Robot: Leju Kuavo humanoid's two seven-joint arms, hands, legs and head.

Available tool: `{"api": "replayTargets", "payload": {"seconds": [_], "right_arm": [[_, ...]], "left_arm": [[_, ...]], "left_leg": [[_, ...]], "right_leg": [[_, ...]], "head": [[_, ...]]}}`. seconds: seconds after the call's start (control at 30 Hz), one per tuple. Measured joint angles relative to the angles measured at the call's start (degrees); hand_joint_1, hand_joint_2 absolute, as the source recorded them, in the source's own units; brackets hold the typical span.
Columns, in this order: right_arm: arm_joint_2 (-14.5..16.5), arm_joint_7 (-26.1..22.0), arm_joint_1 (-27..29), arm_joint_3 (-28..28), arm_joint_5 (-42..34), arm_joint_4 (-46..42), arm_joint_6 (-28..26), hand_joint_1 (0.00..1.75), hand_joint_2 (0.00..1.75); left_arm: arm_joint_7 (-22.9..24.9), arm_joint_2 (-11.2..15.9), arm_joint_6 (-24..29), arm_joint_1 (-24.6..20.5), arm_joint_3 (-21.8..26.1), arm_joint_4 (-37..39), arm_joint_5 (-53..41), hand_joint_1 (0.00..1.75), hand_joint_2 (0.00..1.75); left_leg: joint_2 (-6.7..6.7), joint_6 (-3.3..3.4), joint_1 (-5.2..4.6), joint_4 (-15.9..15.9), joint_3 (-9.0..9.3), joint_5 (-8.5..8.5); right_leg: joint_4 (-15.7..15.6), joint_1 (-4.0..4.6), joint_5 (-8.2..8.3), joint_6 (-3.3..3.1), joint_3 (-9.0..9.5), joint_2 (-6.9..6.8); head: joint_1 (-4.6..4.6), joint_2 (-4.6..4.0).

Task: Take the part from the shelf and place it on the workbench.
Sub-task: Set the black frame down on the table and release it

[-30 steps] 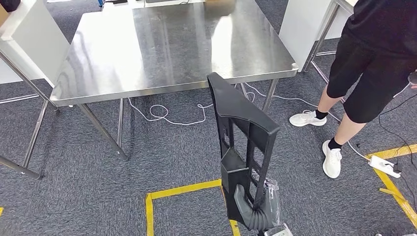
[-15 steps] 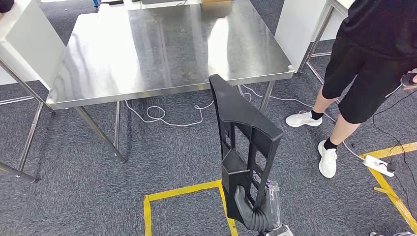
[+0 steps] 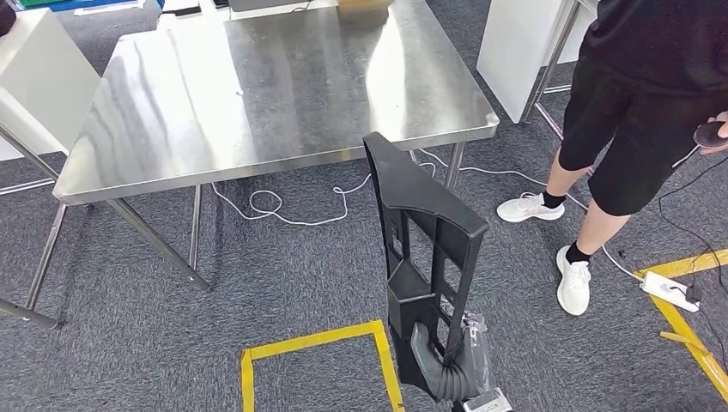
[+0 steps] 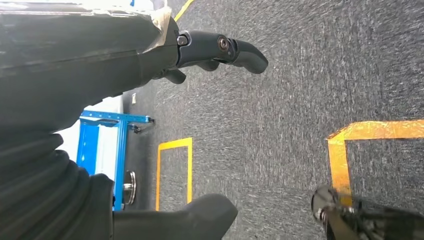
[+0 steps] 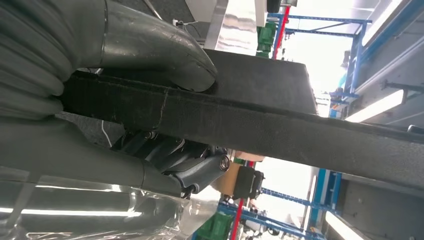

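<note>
Right now I have the part [image 3: 427, 257], a long black plastic frame with ribs and open slots, standing nearly upright at about 6 o'clock in my head view, its upper end tipped toward 11 o'clock and reaching up to the near edge of the workbench [image 3: 257, 112] without resting on it. My right hand [image 3: 446, 365] grips the part's lower end; from the right wrist camera I see the thick grey thumb [image 5: 165, 50] pressed on one face of the black bar [image 5: 280, 115] and the darker fingers [image 5: 195, 167] curled against the opposite face, so the hold is firm on both sides. My left hand [image 4: 150, 100] hangs over the carpet with nothing in it, its dark fingers [image 4: 225, 47] stretched out and well apart from the thumb [image 4: 185, 217]. The workbench is a bare stainless-steel top on thin metal legs, filling the view from 10 to 1 o'clock. A white cable [image 3: 283, 206] lies looped on the grey carpet [image 3: 129, 343] under its near edge. Yellow tape [image 3: 313, 343] marks a rectangle on the carpet at 7 o'clock, just beside the part's base, and more yellow tape [image 3: 687, 330] runs at 4 o'clock by a white power strip [image 3: 670, 290]. A person [image 3: 644, 112] in black shorts and white shoes stands at 2 o'clock, near the bench's right corner.
</note>
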Motion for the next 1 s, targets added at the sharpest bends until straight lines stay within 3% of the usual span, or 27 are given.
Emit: {"api": "replayTargets", "payload": {"seconds": [0.03, 0.07, 0.13, 0.2, 0.23, 0.3, 0.37, 0.4, 0.5, 0.57, 0.6, 0.63, 0.67, 0.7, 0.73, 0.77, 0.8, 0.87, 0.93, 1.0], "right_arm": [[0.0, 0.0, 0.1, 0.0, 0.0, 0.0, -0.1, 1.75, 1.75], [0.0, 0.0, 0.1, 0.0, 0.0, 0.0, -0.1, 1.75, 1.75], [0.0, 0.0, 0.2, 0.0, 0.0, 0.0, -0.2, 1.75, 1.75], [0.0, 0.0, 0.2, 0.0, 0.0, 0.0, -0.3, 1.75, 1.75], [0.0, 0.0, 0.2, 0.0, 0.0, 0.0, -0.4, 1.75, 1.75], [0.0, -0.1, 0.3, 0.0, 0.0, 0.0, -0.4, 1.75, 1.75], [0.0, -0.1, 0.3, 0.0, 0.0, 0.0, -0.4, 1.75, 1.75], [-0.1, -0.1, 0.2, 0.0, 0.0, 0.0, -0.4, 1.75, 1.75], [-0.3, -0.1, 0.2, 0.1, 0.0, 0.0, -0.4, 1.75, 1.75], [-0.5, -0.1, 0.4, 0.1, 0.0, 0.0, -0.4, 1.75, 1.75], [-0.5, -0.1, 0.4, 0.1, 0.0, 0.0, -0.4, 1.75, 1.75], [-0.6, -0.1, 0.4, 0.1, 0.0, 0.1, -0.4, 1.75, 1.75], [-0.6, -0.1, 0.4, 0.1, 0.0, 0.2, -0.4, 1.75, 1.75], [-0.6, -0.1, 0.4, 0.1, 0.0, 0.3, -0.4, 1.75, 1.75], [-0.6, -0.1, 0.4, 0.1, 0.0, 0.4, -0.4, 1.75, 1.75], [-0.6, -0.1, 0.3, 0.1, 0.0, 0.4, -0.4, 1.75, 1.75], [-0.6, -0.1, 0.2, 0.1, 0.0, 0.5, -0.3, 1.75, 1.75], [-0.4, -0.1, 0.1, 0.1, 0.0, 0.4, -0.1, 1.75, 1.75], [-0.3, -0.1, -0.3, 0.1, 0.1, 0.4, 0.2, 1.75, 1.75], [-0.2, -0.1, -0.7, 0.1, 0.2, 0.5, 0.4, 1.75, 1.75]], "left_arm": [[0.0, 0.0, 0.0, 0.1, 0.0, 0.0, 0.0, 0.00, 1.75], [0.0, 0.0, 0.0, 0.2, 0.0, 0.0, 0.0, 0.00, 1.75], [0.0, 0.0, 0.0, 0.2, 0.0, 0.0, 0.0, 0.00, 1.75], [0.0, 0.3, 0.0, 0.2, 0.0, 0.0, -0.1, 0.00, 1.75], [0.0, 0.4, 0.0, 0.1, 0.0, 0.0, -0.1, 0.00, 1.75], [0.0, 0.5, 0.0, 0.1, 0.0, 0.0, -0.2, 0.00, 1.75], [0.0, 0.5, 0.0, 0.1, 0.0, 0.0, -0.2, 0.00, 1.75], [0.0, 0.4, 0.0, 0.0, 0.0, 0.0, -0.2, 0.00, 1.75], [0.0, 0.2, -0.1, -0.1, 0.0, 0.0, -0.2, 0.00, 1.75], [0.0, -0.1, -0.1, 0.1, 0.0, 0.0, -0.2, 0.00, 1.75], [0.0, -0.2, -0.1, 0.2, 0.0, 0.0, -0.2, 0.00, 1.75], [0.0, -0.3, -0.1, 0.2, 0.0, 0.0, -0.2, 0.00, 1.75], [0.0, -0.3, 0.0, 0.3, 0.0, 0.0, -0.2, 0.00, 1.75], [-0.1, -0.3, 0.1, 0.3, 0.0, 0.1, -0.1, 0.00, 1.75], [-0.3, -0.3, 0.3, 0.3, 0.0, 0.1, 0.0, 0.00, 1.75], [-0.4, -0.2, 0.6, 0.3, 0.0, 0.2, 0.1, 0.00, 1.75], [-0.5, -0.2, 0.8, 0.2, 0.0, 0.3, 0.2, 0.00, 1.75], [-0.5, -0.3, 0.9, 0.0, 0.0, 0.3, 0.3, 0.00, 1.75], [-0.5, -0.4, 0.9, -0.1, 0.0, 0.3, 0.3, 0.00, 1.75], [-0.5, -0.4, 0.8, -0.1, 0.0, 0.3, 0.2, 0.00, 1.75]], "left_leg": [[0.02, 0.49, -0.29, 2.5, -2.24, 0.19], [0.01, 1.20, -0.69, 2.6, -3.35, 1.61], [0.03, 3.61, -2.04, -3.4, -2.31, 7.14], [0.73, 6.43, -3.51, -9.9, 0.12, 10.36], [1.00, 7.34, -4.08, -11.7, 1.02, 10.46], [0.94, 7.94, -4.58, -13.6, 2.60, 9.44], [0.51, 7.93, -4.32, -15.4, 4.80, 9.17], [0.34, 7.79, -4.06, -15.8, 5.79, 8.92], [-0.26, 6.86, -3.68, -16.1, 7.78, 7.26], [-0.68, 6.07, -3.34, -16.0, 9.60, 5.75], [-0.91, 5.59, -3.06, -16.0, 10.74, 4.88], [-1.09, 5.09, -2.76, -16.0, 11.92, 3.99], [-1.25, 4.54, -2.60, -16.0, 12.86, 3.12], [-1.35, 4.03, -2.52, -15.8, 13.59, 2.36], [-1.37, 3.55, -2.56, -15.6, 13.86, 1.74], [-1.32, 3.17, -2.63, -15.4, 13.92, 1.31], [-1.25, 2.92, -2.61, -15.2, 13.93, 1.11], [-0.98, 2.52, -2.48, -13.5, 13.18, 1.18], [-0.65, 1.91, -2.31, -7.9, 9.93, 0.49], [-0.42, 1.24, -2.13, -0.8, 4.75, -2.07]], "right_leg": [[0.0, 0.40, -0.45, -0.22, 0.46, -0.11], [0.0, 0.83, -0.92, -0.38, 1.04, -0.17], [-0.3, 1.64, -1.95, -0.74, 2.43, -0.29], [-0.9, 2.21, -2.93, -0.79, 3.61, -0.51], [-1.4, 2.16, -3.29, -0.62, 4.04, -0.62], [-1.8, 1.89, -3.06, 0.16, 5.49, -0.94], [0.2, 1.87, -2.46, 0.97, 5.63, -1.07], [2.6, 1.84, -2.39, 1.21, 4.31, -0.94], [12.3, 1.38, -5.34, 1.09, -2.92, -0.61], [13.4, 0.85, -7.52, 1.52, -6.05, -0.59], [11.4, 0.52, -7.12, 2.22, -6.45, -0.59], [8.1, 0.16, -5.28, 3.15, -6.29, -0.62], [5.1, -0.13, -1.91, 4.40, -5.88, -0.69], [2.8, -0.21, 0.78, 4.93, -5.52, -0.78], [1.6, -0.15, 2.99, 4.67, -5.25, -0.70], [1.5, -0.02, 4.07, 3.96, -5.14, -0.62], [1.5, 0.09, 3.66, 2.81, -5.04, -0.46], [1.3, -0.21, 3.49, 1.83, -4.44, -0.22], [0.8, -0.45, 2.95, 1.05, -3.41, -0.24], [0.6, -0.34, 2.22, 0.23, -2.53, -0.42]], "head": [[-0.01, 0.00], [-0.01, 0.00], [-0.02, 0.00], [0.57, 0.00], [0.77, 0.00], [0.85, 0.00], [0.71, -0.01], [0.72, -0.01], [0.91, 0.00], [0.93, 0.00], [0.93, 0.00], [0.95, 0.00], [1.07, 0.00], [1.22, -0.02], [1.25, -0.02], [1.20, -0.03], [1.05, -0.03], [0.75, -0.01], [0.65, 0.00], [0.58, 0.00]]}}
